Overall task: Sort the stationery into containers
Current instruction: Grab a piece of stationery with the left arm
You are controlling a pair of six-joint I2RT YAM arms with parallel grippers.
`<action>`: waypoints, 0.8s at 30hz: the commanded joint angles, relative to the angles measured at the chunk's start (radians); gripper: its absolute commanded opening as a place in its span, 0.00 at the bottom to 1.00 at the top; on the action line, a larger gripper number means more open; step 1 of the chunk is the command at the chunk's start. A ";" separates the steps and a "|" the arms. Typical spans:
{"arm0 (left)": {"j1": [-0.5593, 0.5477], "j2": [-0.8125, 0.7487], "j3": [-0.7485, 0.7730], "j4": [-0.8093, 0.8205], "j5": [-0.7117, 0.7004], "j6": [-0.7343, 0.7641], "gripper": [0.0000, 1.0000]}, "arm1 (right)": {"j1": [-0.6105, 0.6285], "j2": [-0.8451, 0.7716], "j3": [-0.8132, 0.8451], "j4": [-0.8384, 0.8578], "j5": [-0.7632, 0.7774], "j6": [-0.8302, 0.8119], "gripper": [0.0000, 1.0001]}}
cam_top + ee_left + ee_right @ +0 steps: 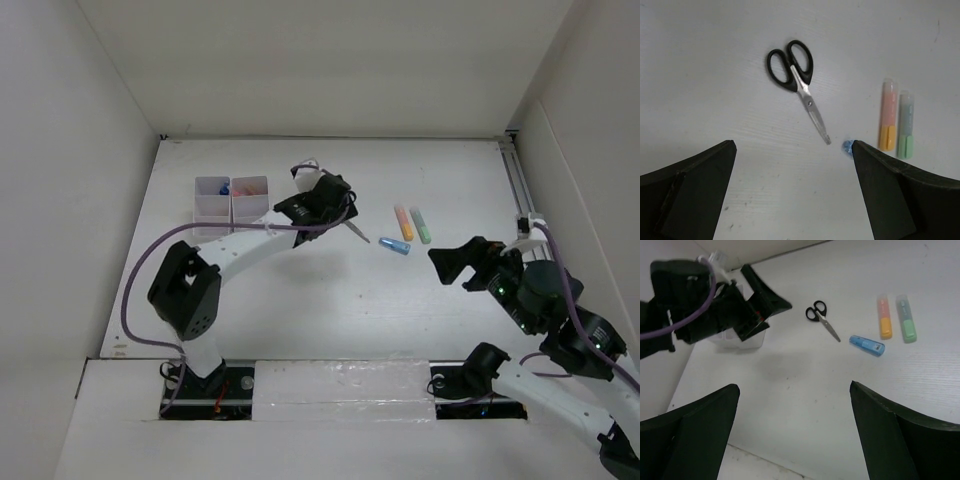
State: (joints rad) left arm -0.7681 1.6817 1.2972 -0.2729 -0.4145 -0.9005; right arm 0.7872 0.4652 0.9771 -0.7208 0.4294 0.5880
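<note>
Small black-handled scissors (797, 80) lie on the white table, also in the right wrist view (821, 319). In the top view only their blade tip (357, 233) shows beside my left gripper. My left gripper (793, 145) is open and empty, hovering above and just short of the scissors (338, 212). Orange (403, 222), green (421, 225) and blue (394, 245) markers lie to the right. The white organizer (231, 200) stands at the back left, with a blue-capped item (224, 188) inside. My right gripper (452, 268) is open and empty, raised right of the markers.
White walls close in the table at the back and on both sides. A rail (520, 190) runs along the right edge. In the right wrist view the left arm (715, 310) hides most of the organizer (737, 342).
</note>
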 commanded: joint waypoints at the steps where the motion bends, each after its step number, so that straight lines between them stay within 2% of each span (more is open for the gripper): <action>1: 0.004 0.100 0.131 -0.023 -0.014 -0.034 1.00 | 0.009 0.009 -0.035 0.108 -0.144 -0.056 0.97; 5: 0.036 0.272 0.324 -0.138 -0.026 -0.054 0.99 | 0.009 -0.002 -0.064 0.136 -0.173 -0.065 0.96; 6: 0.046 0.295 0.341 -0.147 -0.011 -0.054 0.96 | 0.009 -0.013 -0.064 0.136 -0.173 -0.065 0.96; 13: 0.093 0.440 0.483 -0.212 -0.001 -0.103 0.92 | 0.009 -0.042 -0.074 0.118 -0.164 -0.065 0.96; 16: 0.104 0.506 0.578 -0.313 -0.014 -0.136 0.92 | 0.009 -0.063 -0.074 0.109 -0.164 -0.065 0.96; 20: 0.113 0.527 0.564 -0.359 -0.035 -0.175 0.87 | 0.009 -0.092 -0.083 0.109 -0.164 -0.065 0.96; 24: 0.139 0.539 0.545 -0.339 0.003 -0.175 0.75 | 0.009 -0.111 -0.094 0.119 -0.164 -0.065 0.96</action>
State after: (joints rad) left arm -0.6445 2.2276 1.8408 -0.5667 -0.4057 -1.0405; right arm 0.7872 0.3645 0.8906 -0.6540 0.2726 0.5377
